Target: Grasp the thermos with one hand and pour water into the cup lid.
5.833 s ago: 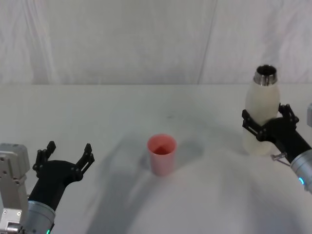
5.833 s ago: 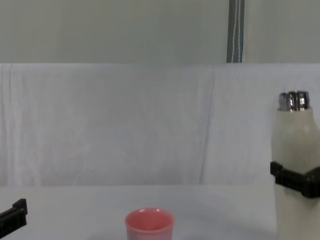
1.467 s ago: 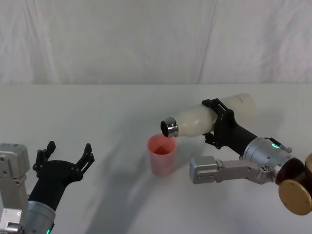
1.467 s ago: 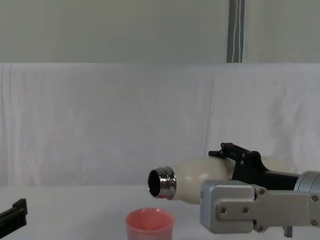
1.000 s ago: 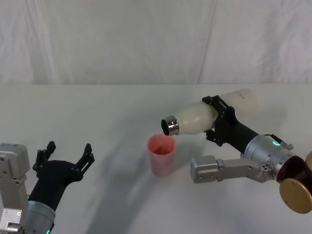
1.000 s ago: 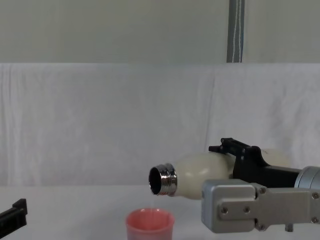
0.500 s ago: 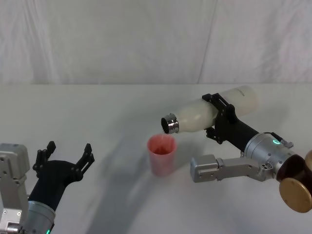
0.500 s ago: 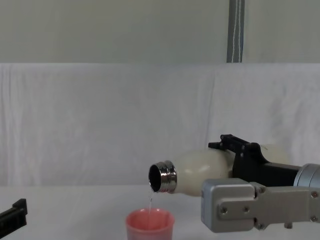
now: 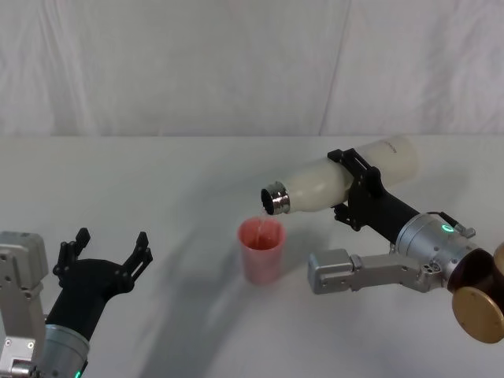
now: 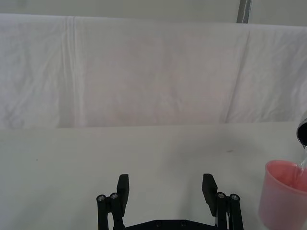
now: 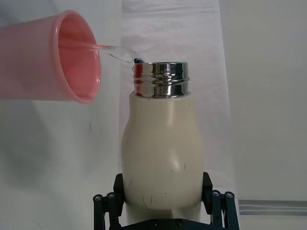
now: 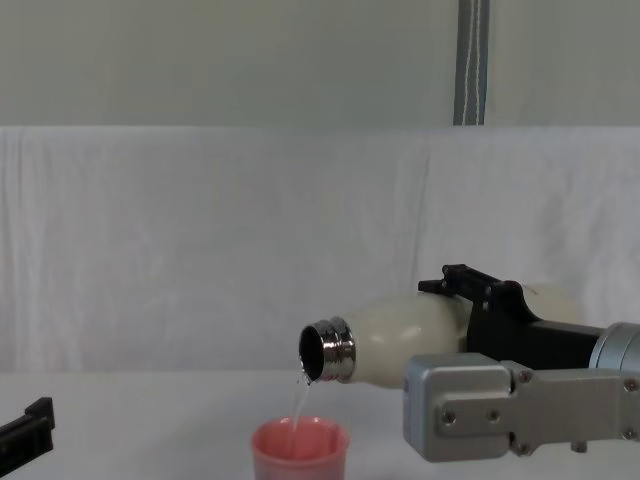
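Clamping the tilted thermos [image 9: 339, 179] by its body, the right claw [image 9: 356, 191] keeps its steel neck just above the cup lid [image 9: 261, 249], water streaming in. Left claw [image 9: 106, 252] hangs spread, well apart over bare white tabletop [image 9: 173, 181], draped cloth behind.

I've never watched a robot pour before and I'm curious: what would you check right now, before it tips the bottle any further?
1. Grip: right end effector clamped around the thermos body: ok.
2. Aim: steel neck sits above the cup lid: ok.
3. Stream: a thin stream of water falls inside the rim: ok.
4. Cup lid stands upright on the table: ok.
5. Fill level in the cup lid: cannot tell.
6. Left end effector open, parked well away from the cup lid: ok.
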### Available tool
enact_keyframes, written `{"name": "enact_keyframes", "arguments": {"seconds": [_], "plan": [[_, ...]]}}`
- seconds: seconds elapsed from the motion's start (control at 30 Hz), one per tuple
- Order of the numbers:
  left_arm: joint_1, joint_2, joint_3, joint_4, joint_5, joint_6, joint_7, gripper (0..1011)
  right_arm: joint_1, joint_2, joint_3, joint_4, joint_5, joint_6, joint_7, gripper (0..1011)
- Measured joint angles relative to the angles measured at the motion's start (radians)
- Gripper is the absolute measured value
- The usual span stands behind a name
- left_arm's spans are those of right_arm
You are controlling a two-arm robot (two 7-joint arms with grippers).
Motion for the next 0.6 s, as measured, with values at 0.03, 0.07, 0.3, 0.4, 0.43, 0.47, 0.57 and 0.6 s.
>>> {"name": "enact_keyframes", "arguments": {"seconds": [0.03, 0.07, 0.3, 0.4, 0.43, 0.47, 0.57, 0.6], "plan": [[0.0, 0.0, 0.0, 0.0, 0.0, 0.0, 0.0, 1001, 0.0, 0.0, 0.001, -0.001, 0.0, 0.002, 0.0, 950], [0.0, 0.0, 0.0, 0.0, 0.0, 0.0, 0.0, 1001, 0.0, 0.0, 0.001, -0.001, 0.0, 0.002, 0.0, 950], [0.0, 0.0, 0.0, 0.0, 0.0, 0.0, 0.0, 1001, -0.002, 0.001, 0.004, -0.005, 0.0, 0.006, 0.003, 950], [0.0, 0.0, 0.0, 0.0, 0.0, 0.0, 0.0, 1001, -0.002, 0.002, 0.005, -0.006, -0.001, 0.007, 0.004, 950], [0.0, 0.0, 0.0, 0.0, 0.0, 0.0, 0.0, 1001, -0.002, 0.003, 0.005, -0.007, -0.001, 0.008, 0.005, 950], [0.0, 0.0, 0.0, 0.0, 0.0, 0.0, 0.0, 1001, -0.002, 0.003, 0.005, -0.007, -0.001, 0.008, 0.005, 950], [0.0, 0.0, 0.0, 0.0, 0.0, 0.0, 0.0, 1001, -0.002, 0.003, 0.005, -0.008, -0.002, 0.009, 0.006, 950], [0.0, 0.0, 0.0, 0.0, 0.0, 0.0, 0.0, 1001, -0.002, 0.003, 0.006, -0.008, -0.003, 0.009, 0.006, 950]]}}
